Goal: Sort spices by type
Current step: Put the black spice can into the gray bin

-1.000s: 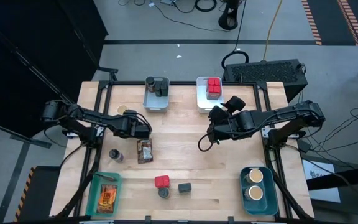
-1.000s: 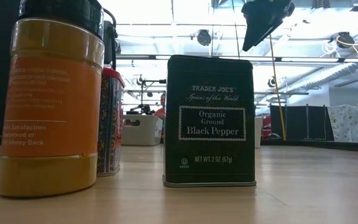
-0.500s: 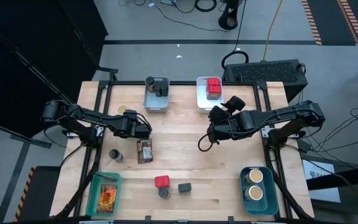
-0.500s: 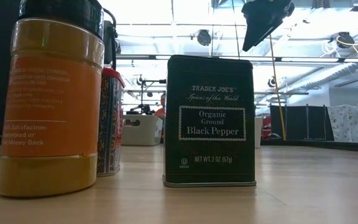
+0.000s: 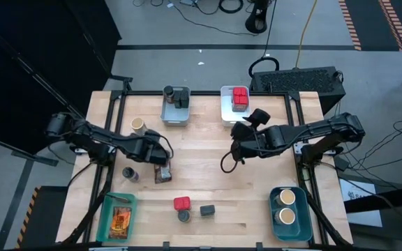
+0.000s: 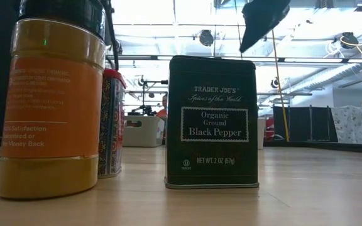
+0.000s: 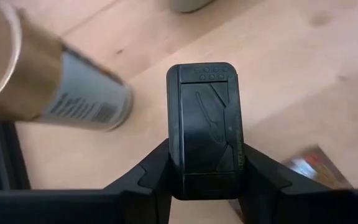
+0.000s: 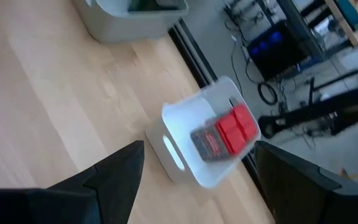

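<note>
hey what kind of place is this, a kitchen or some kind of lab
Most likely a robotics lab or workshop, not a kitchen. Two robot arms are mounted at a framed wooden table, loose cables trail over the concrete floor behind it, and the low view shows a big open hall with ceiling lights.

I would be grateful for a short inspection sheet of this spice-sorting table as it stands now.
Surface: wooden table, no spills seen.
Job's things: red tins in the white bin; dark jars in the grey bin; two tan-topped jars in the blue bin; one packet in the teal bin. Loose: a tan-topped jar, packet, dark jar, red tin.
Clutter: nothing seen.
Grippers: left gripper shut on a dark tin; right gripper open, empty, above mid-table.
Cables: floor cables beyond the table.
Surroundings: dark case behind the table.
</note>
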